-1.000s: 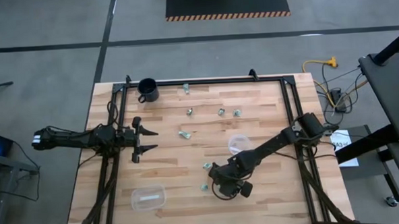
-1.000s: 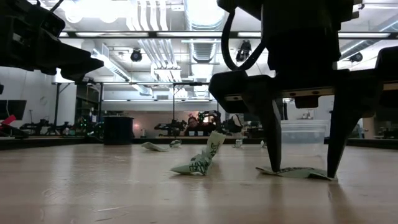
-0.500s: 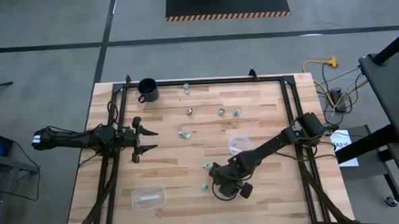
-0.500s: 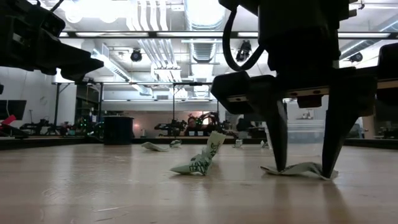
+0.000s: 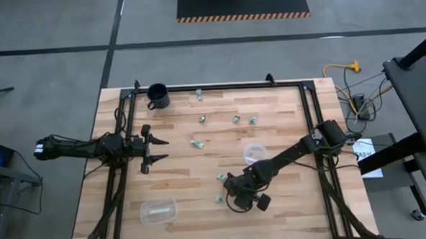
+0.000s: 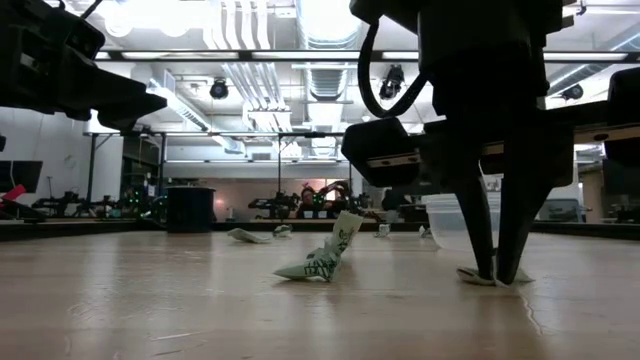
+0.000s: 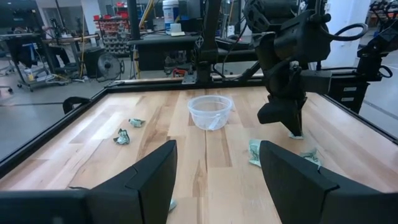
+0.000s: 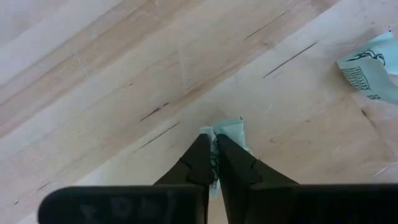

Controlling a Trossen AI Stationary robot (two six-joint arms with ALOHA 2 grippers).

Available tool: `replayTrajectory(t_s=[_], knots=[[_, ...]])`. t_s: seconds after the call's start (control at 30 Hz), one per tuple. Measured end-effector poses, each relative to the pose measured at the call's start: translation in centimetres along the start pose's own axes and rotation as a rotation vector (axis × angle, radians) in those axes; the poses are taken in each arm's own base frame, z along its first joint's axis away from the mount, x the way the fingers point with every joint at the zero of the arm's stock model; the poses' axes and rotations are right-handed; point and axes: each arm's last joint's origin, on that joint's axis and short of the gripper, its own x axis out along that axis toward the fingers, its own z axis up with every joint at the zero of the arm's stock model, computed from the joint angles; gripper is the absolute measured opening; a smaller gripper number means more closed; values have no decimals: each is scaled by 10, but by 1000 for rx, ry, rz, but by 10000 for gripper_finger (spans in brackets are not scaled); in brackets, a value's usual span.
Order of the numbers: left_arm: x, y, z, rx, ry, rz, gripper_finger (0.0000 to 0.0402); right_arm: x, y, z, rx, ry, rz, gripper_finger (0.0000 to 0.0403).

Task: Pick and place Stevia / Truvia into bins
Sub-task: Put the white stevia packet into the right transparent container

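Packets lay scattered on the surface [image 5: 201, 170], most beyond the round bowl [image 5: 254, 153] toward the mug [image 5: 157, 96]. Right tool [image 8: 214, 163] stood clenched on one packet [image 8: 228, 132] at the surface, just on the near side of the bowl. Another packet [image 6: 325, 257] lay beside it. Left tool [image 5: 159, 150] hung released, well apart from the bowl, above bare table.

Grey floor [image 5: 51, 40], striped black mat [image 5: 242, 3]
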Motion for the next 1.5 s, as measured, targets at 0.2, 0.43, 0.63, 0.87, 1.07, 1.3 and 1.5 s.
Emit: replayTrajectory(t_s=[0.2,0.43,0.63,0.87,1.07,1.3,1.5], knots=[[0,0,0,0,-1,0,212,0,-7,8,155,-77,-107,9],[0,0,0,0,0,0,212,-4,-14,10,391,-84,-302,8],[0,0,0,0,0,0,212,-3,-5,12,484,-28,-444,8],[0,0,0,0,0,0,212,-1,12,3,575,143,-722,8],[0,0,0,0,0,0,212,-2,26,-3,601,238,-898,8],[0,0,0,0,-1,0,212,-6,40,-6,569,284,-1114,8],[0,0,0,0,-1,0,212,-14,54,0,545,242,-1212,8]])
